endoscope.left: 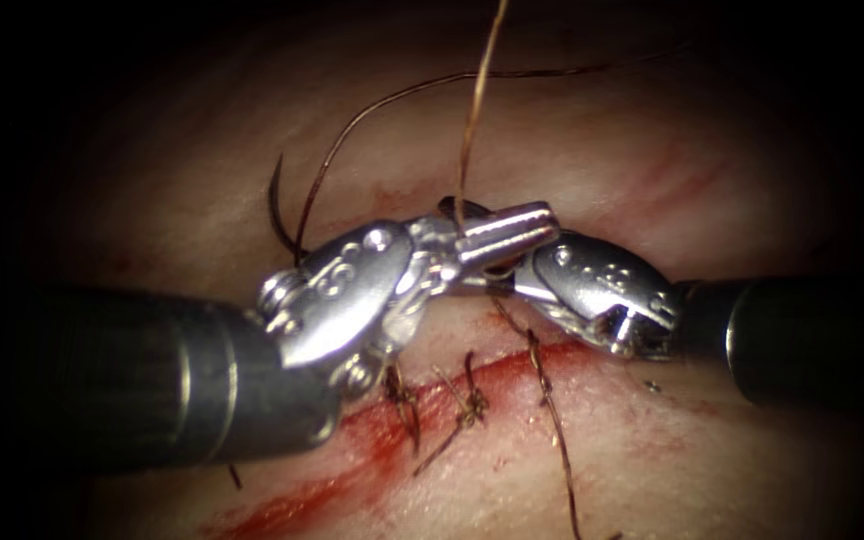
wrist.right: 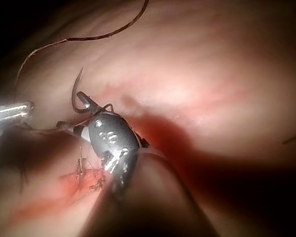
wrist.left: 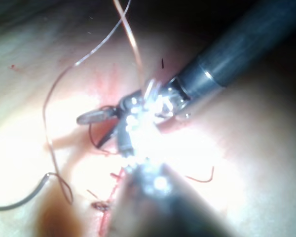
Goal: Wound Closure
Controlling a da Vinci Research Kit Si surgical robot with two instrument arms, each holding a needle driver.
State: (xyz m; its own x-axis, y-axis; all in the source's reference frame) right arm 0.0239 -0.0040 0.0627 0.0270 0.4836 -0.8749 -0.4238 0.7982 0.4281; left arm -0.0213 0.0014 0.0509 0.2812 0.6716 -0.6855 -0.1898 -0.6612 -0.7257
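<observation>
Crossing thread [endoscope.left: 472, 110] above both pincers.

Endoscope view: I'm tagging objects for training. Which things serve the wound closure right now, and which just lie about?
In use: left hand, shut on the thread; right hand beside it; the cut in the tissue.
Lying about: needle, unheld on the tissue left of the tools; cut ends of thread; red fluid.

Thread [wrist.left: 48, 143] loops over the tissue [wrist.left: 246, 148] beside both tools' meeting tips

Dark surround on all sides, light pooled at centre, edges black
</observation>
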